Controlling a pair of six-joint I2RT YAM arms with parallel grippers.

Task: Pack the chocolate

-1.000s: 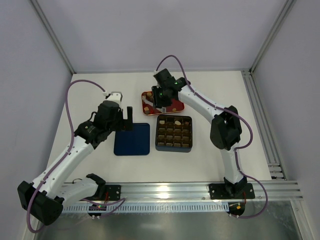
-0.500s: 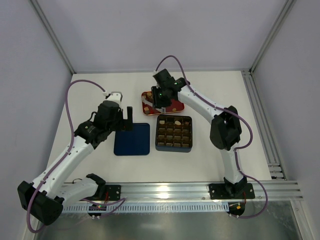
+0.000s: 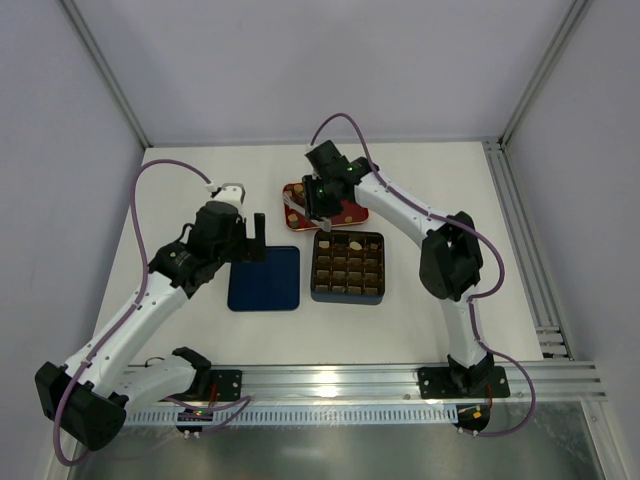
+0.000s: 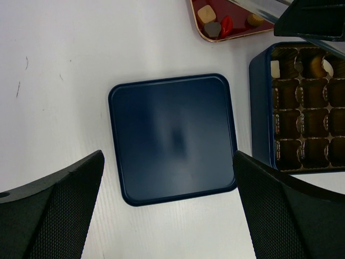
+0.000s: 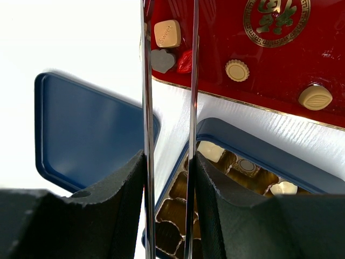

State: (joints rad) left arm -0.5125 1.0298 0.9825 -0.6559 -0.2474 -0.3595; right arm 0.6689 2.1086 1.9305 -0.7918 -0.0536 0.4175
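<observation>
R gripper (image 5: 168,162) clamps tweezers (image 5: 144,81) above chocolate (image 5: 167,33) on tray (image 5: 226,32); L gripper (image 4: 168,162) wide.

The top camera looks down from behind me at 6 o'clock. My wrist cameras look down close, sharing lid (image 4: 172,137) and box (image 4: 260,108).

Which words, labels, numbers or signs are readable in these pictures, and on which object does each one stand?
"Sweet": pressed into the tan square chocolate on the red tray.
Gold round emblem on the red tray: ornamental characters, cut by the picture's edge, not readable.
The blue lid and the box show no legible text.
</observation>
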